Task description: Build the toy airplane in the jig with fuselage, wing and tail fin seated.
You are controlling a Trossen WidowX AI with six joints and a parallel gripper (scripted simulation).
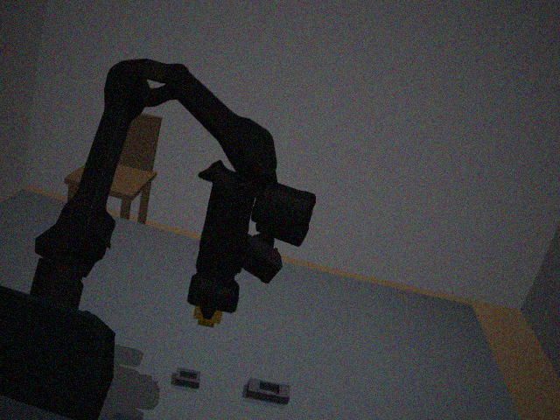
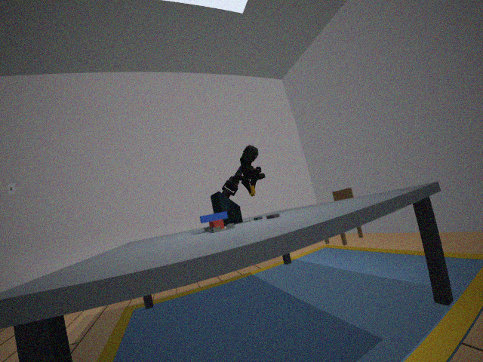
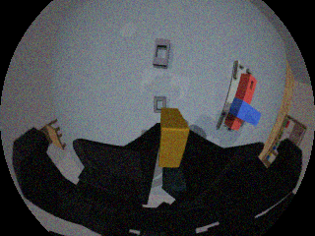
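Note:
My gripper (image 1: pixel 207 316) (image 2: pixel 252 191) (image 3: pixel 168 127) is shut on the yellow tail fin (image 1: pixel 206 320) (image 2: pixel 252 190) (image 3: pixel 173 137) and holds it well above the table. The red fuselage (image 2: pixel 216 224) (image 3: pixel 242 94) lies in the grey jig (image 2: pixel 212 229) (image 3: pixel 232 86) with the blue wing (image 2: pixel 213 216) (image 3: pixel 247 112) across its top; in the wrist view they lie to the right of my gripper. In the top view the jig is out of frame.
Two small grey holders stand on the grey table (image 1: pixel 361 343) (image 2: pixel 272 234): one (image 1: pixel 185 376) (image 3: pixel 160 102) below the gripper, one (image 1: pixel 267 389) (image 3: pixel 161 53) farther off. A wooden chair (image 1: pixel 130 167) (image 2: pixel 343 194) stands beyond the table. The arm's dark base (image 1: pixel 45 353) (image 2: pixel 226 206) is near the jig.

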